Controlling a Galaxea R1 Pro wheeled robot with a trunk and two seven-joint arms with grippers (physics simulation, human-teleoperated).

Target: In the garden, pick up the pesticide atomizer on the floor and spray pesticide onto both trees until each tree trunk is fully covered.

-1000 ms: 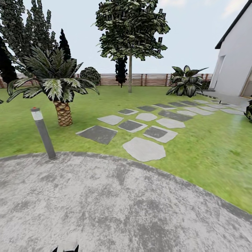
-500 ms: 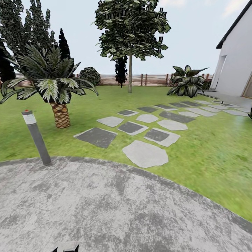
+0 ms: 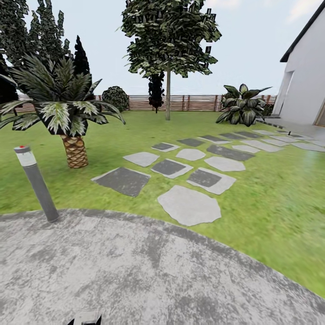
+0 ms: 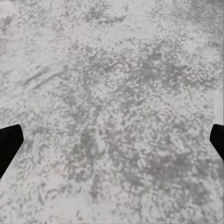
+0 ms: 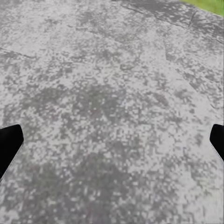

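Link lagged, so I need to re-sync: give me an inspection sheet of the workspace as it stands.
Surface: mottled grey paving under the robot, lawn beyond.
Job's things: one tall tree with a thin bare trunk far off by the fence; atomizer nothing seen.
Clutter: bollard light, short palm, stepping stones.
Grippers: left gripper and right gripper open, empty, over paving.
Cables: nothing seen.
Surroundings: white house, broad-leaf plant.

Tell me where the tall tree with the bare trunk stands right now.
In the head view the tree stands far off at upper centre on the lawn, just before the wooden fence, beyond the stepping stones.
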